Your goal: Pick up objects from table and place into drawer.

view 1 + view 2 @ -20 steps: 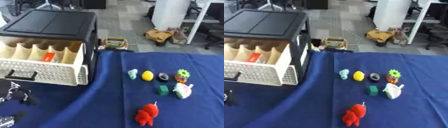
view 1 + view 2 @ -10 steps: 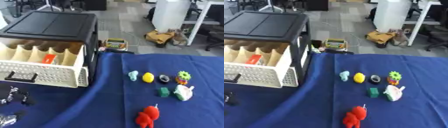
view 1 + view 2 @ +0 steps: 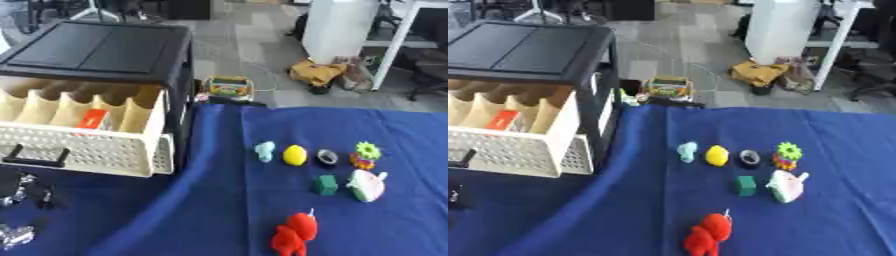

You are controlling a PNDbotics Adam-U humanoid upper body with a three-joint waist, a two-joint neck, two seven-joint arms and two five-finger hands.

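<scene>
An open cream drawer (image 3: 87,147) with perforated front and a black handle sticks out of a black cabinet (image 3: 101,47); an orange-red item (image 3: 90,119) lies in one compartment. On the blue cloth lie a pale blue piece (image 3: 264,150), a yellow lemon shape (image 3: 295,155), a black ring (image 3: 327,157), a green gear on an orange base (image 3: 365,152), a green cube (image 3: 325,185), a white and pink toy (image 3: 367,185) and a red figure (image 3: 293,236). My left hand (image 3: 22,189) shows at the lower left, below the drawer front, well apart from the toys.
The blue table (image 3: 842,135) ends behind the toys, with office floor beyond. A crayon box (image 3: 227,88) and a yellow bag (image 3: 317,74) lie on that floor. A white desk leg (image 3: 394,42) and chairs stand at the far right.
The left hand has drifted slightly toward the picture's left edge. The toys and the drawer have not moved; the view has shifted only a little.
</scene>
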